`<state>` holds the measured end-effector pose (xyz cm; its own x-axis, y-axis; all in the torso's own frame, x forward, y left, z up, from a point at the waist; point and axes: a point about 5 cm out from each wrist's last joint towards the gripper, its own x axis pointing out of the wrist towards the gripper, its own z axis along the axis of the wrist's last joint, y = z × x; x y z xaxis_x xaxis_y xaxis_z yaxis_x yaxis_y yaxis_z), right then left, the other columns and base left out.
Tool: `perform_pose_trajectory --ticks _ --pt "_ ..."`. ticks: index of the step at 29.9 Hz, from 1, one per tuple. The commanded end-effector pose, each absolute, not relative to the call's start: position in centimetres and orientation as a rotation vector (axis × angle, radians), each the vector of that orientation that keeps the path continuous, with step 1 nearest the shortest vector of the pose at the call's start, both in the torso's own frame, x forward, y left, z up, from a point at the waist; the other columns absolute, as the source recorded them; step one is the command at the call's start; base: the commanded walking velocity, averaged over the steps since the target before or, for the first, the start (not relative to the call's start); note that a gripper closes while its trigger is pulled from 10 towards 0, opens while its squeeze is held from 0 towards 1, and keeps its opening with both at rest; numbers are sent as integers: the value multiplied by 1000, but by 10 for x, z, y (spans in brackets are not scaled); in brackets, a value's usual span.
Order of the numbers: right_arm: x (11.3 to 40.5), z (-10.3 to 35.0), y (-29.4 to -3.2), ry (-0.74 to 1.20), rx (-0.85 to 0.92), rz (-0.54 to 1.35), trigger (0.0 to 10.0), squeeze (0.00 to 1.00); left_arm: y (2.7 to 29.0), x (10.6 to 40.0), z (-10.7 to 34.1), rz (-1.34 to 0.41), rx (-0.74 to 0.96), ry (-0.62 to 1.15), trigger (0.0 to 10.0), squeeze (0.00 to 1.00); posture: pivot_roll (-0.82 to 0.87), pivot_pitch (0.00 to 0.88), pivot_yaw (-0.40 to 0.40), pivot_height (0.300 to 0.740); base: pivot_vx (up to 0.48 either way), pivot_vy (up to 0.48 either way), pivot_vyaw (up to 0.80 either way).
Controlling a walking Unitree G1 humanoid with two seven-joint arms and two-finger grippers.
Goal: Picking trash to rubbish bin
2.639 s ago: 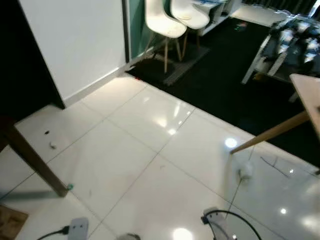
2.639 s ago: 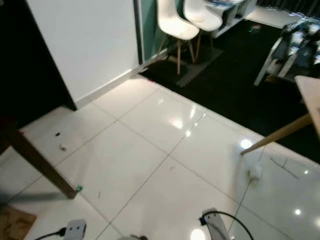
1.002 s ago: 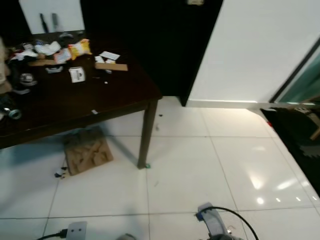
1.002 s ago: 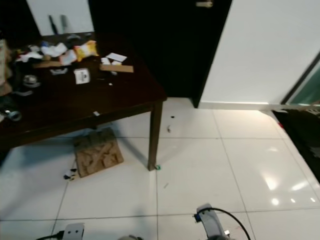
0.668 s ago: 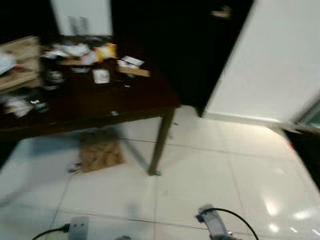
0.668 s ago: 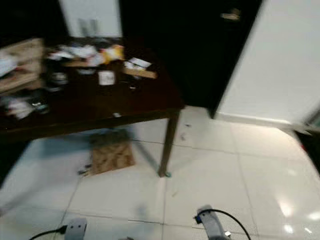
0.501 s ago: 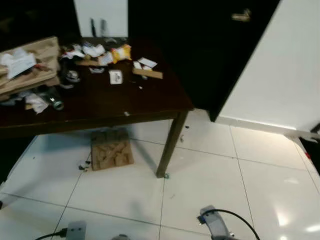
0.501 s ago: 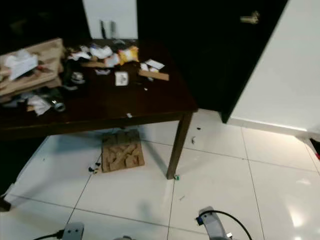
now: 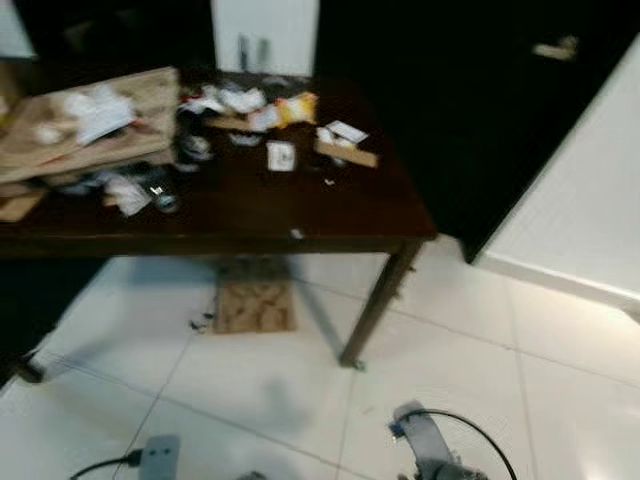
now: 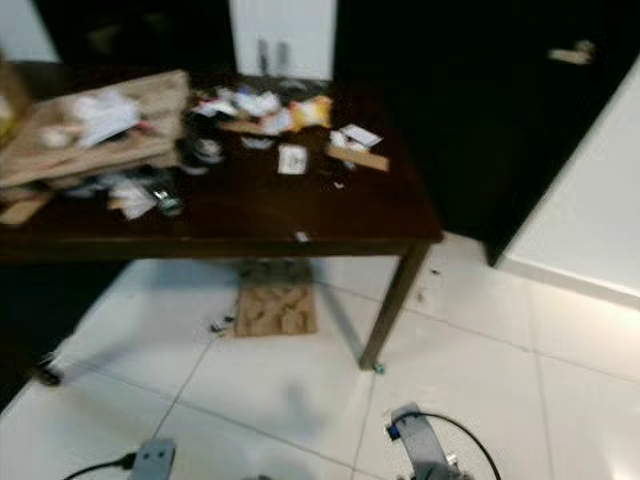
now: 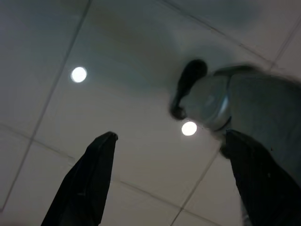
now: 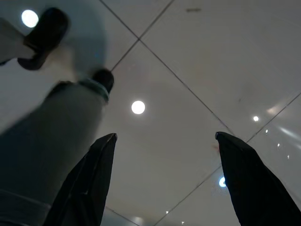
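A dark wooden table stands ahead, littered with trash: a yellow packet, white wrappers, a small white card and a flat cardboard tray holding papers at its left end. A flat piece of cardboard lies on the floor under the table, with small dark scraps beside it. Both arms hang low at the picture's bottom edge. My left gripper is open over bare tile, and my right gripper is open over tile too, nothing between the fingers.
The table's front right leg stands on glossy white tile. A dark door with a handle and a white wall are to the right. My own grey leg appears beside the left gripper.
The camera has swung left, from open floor and chairs to the littered table, bringing more of its left end into view. Both arms keep hanging low.
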<state>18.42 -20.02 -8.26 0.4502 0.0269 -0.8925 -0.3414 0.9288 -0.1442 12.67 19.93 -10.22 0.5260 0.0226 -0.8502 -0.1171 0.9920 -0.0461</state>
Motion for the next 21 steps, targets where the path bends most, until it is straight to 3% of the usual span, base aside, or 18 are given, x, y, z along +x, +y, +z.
perform_pose_trajectory --ticks 1,21 --pt "178 -85 -203 1108 -333 230 10000 0 187 117 -107 42 -115 1066 10000 0 223 92 -103 740 0 0 600" --pt "173 -88 -201 1115 -341 248 10000 0 197 110 -109 64 -26 1116 10000 0 226 91 -92 740 0 0 601"
